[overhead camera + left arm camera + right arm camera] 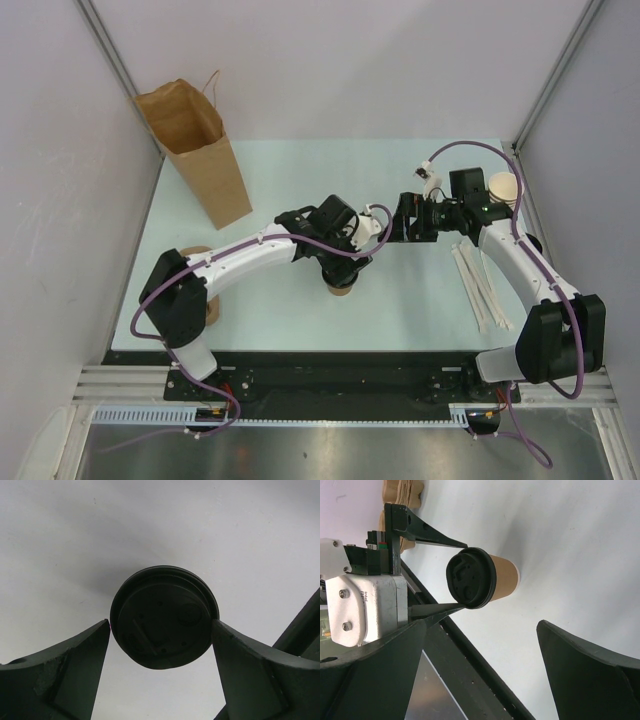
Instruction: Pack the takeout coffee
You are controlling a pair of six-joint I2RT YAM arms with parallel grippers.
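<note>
Now the takeout coffee stands on the surface between the apart fingers of the left hand (contact unclear); the right hand, wide apart, is beside it.

Brown paper bag stands upright; white sticks lie flat.
</note>
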